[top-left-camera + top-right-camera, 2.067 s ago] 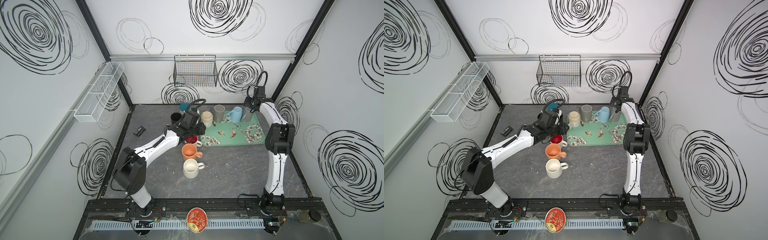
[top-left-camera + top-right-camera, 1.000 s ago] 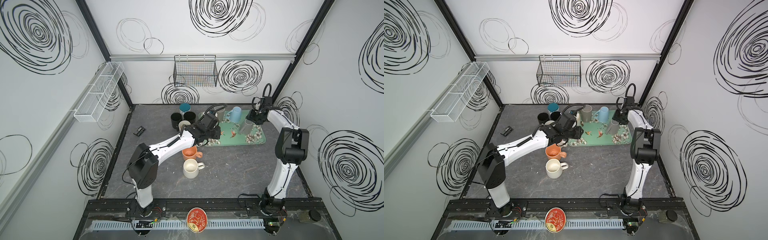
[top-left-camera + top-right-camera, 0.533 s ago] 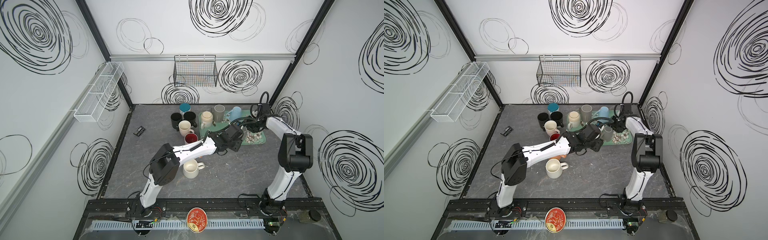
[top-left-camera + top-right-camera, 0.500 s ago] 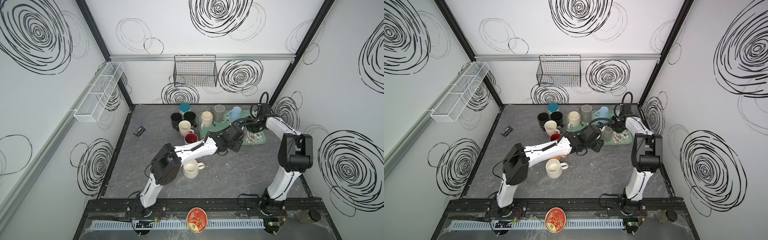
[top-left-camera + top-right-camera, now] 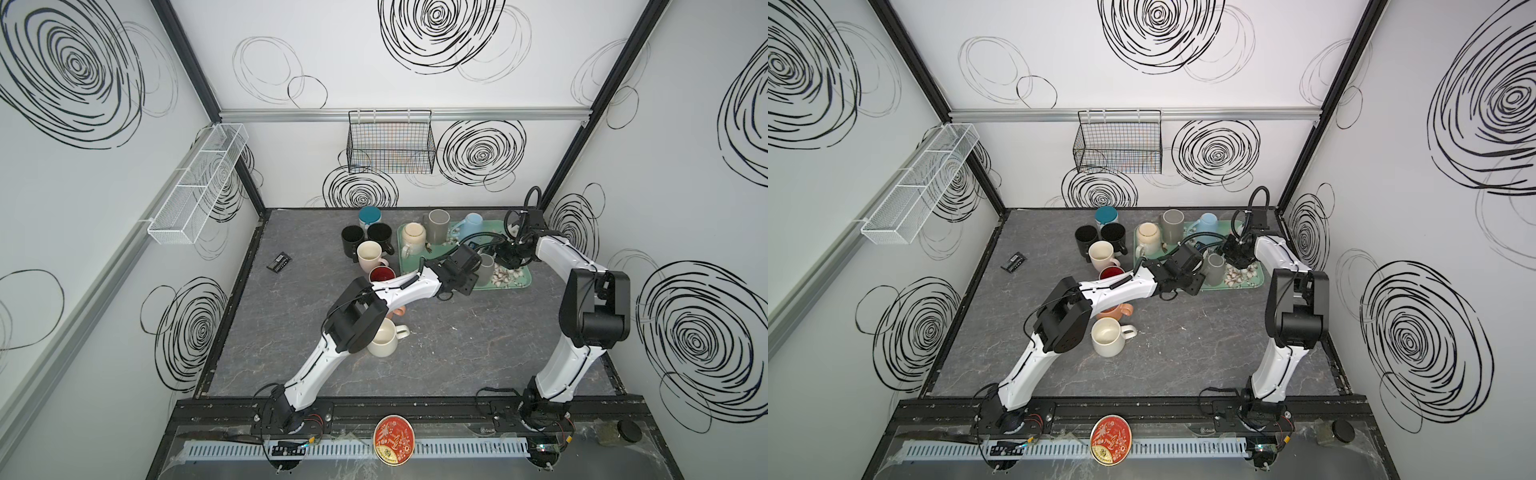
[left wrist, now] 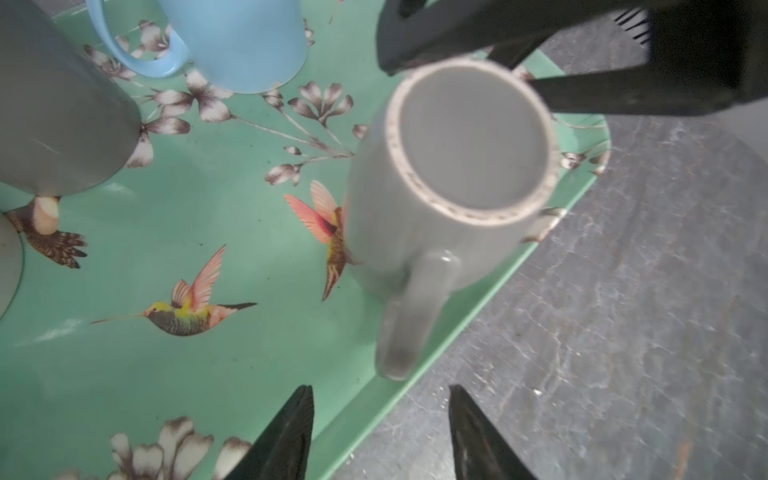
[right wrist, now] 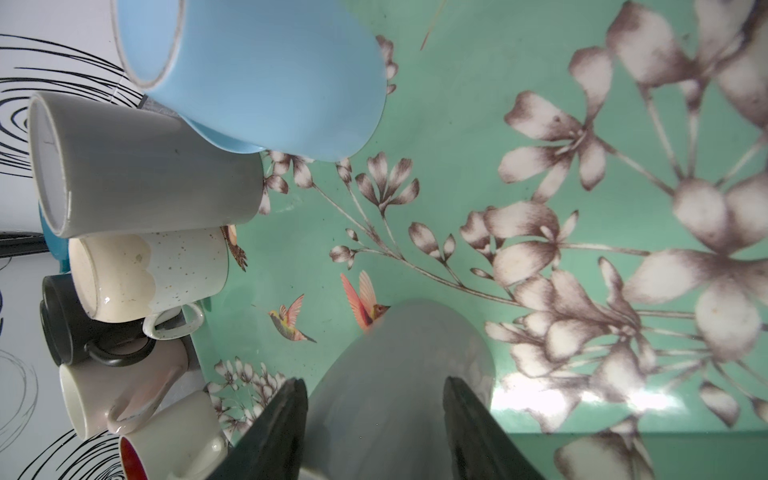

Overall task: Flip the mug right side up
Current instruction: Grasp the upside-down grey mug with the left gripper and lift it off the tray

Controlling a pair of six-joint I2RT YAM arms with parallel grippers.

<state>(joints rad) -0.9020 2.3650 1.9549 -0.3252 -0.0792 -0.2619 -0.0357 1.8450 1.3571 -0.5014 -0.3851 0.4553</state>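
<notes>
Since two seconds ago the left arm [image 5: 407, 286] has swung across to the tray [image 5: 521, 280] and the mug [image 5: 484, 268] has come forward along it. Mug stands upside down (base up) near the tray's corner, handle just ahead of the spread, empty fingers of the left gripper [image 6: 380, 388]. Fingers of the right gripper [image 7: 374, 380] flank its body; whether they pinch it, I cannot tell.

Free room: bare table [image 5: 457, 353] in front of the tray [image 5: 519, 279]. Obstacles: the right end effector [image 7: 374, 390] flanks the inverted grey mug [image 6: 453, 166] from the right. The left end effector [image 6: 380, 399], jaws apart, faces its handle. A light blue mug [image 6: 245, 41] and a tall grey mug [image 6: 54, 104] crowd the tray's rear.
</notes>
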